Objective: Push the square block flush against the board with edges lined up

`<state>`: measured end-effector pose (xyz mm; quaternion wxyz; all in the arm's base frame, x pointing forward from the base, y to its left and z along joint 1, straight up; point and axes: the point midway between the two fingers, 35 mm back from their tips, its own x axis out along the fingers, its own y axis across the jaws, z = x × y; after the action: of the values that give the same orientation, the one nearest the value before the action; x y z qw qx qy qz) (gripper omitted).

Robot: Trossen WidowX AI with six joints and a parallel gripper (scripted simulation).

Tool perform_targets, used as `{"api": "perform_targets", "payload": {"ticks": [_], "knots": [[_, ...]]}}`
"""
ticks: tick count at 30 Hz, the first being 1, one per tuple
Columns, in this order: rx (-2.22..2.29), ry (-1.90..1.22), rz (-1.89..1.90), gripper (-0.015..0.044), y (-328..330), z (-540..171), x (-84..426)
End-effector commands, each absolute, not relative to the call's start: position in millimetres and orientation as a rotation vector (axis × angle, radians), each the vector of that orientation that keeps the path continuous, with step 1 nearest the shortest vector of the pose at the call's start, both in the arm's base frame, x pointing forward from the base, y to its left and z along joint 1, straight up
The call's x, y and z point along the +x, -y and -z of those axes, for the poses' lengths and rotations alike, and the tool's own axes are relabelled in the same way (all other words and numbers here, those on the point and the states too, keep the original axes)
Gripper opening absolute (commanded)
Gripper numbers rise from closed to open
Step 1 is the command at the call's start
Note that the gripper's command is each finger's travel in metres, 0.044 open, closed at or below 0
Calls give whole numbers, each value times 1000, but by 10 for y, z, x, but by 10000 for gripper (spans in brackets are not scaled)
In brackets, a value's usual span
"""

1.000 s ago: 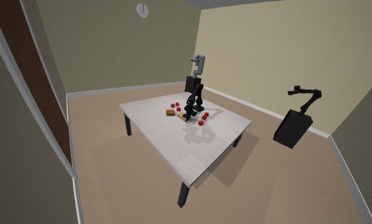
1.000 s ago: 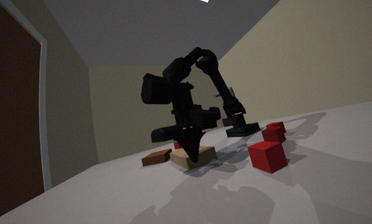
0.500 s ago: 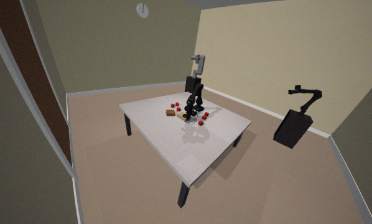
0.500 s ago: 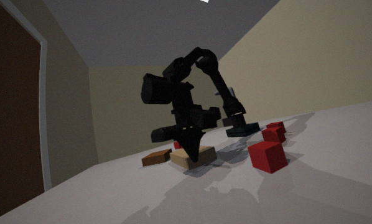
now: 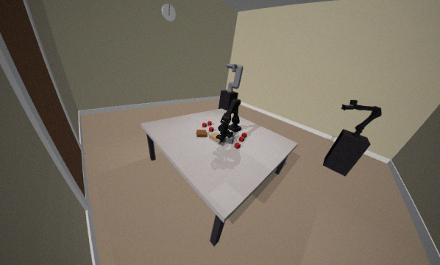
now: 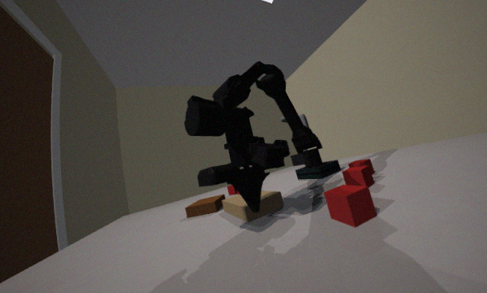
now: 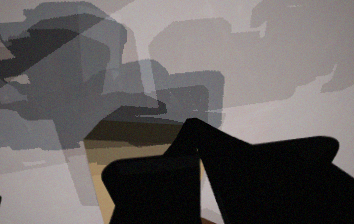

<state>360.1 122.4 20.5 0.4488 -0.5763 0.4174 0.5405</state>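
Observation:
The tan wooden piece [image 5: 215, 138] [image 6: 271, 200] [image 7: 97, 185] lies flat on the table. The brown wooden piece [image 5: 201, 133] [image 6: 205, 206] lies flat beside it, with a narrow gap between them in the top view. I cannot tell for certain which piece is the square block and which is the board. My gripper [image 5: 220, 138] [image 6: 256, 210] [image 7: 191, 122] is shut and empty, pointing down low at the tan piece's side away from the brown one. It hides part of the tan piece; whether the tips touch it is unclear.
Red cubes [image 5: 237, 146] [image 6: 349, 205] stand in a group on one side of the arm, and more red cubes [image 5: 211, 129] [image 6: 232, 190] stand behind the two pieces. The table edge [image 5: 183, 173] is well away from them. Other arms stand off the table.

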Motion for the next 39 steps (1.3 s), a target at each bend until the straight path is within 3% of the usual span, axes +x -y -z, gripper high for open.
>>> {"api": "perform_targets", "payload": {"ticks": [1,29,34,39], "knots": [[-1407,-1039,-1368,0,-1274,-130,3556],[-1407,-1039,-1368,0,-1274,-130,3556],[-1408,-1038,-1367,0,-1258,-654,3563],[-1407,-1039,-1367,0,-1257,-682,3560]]}}
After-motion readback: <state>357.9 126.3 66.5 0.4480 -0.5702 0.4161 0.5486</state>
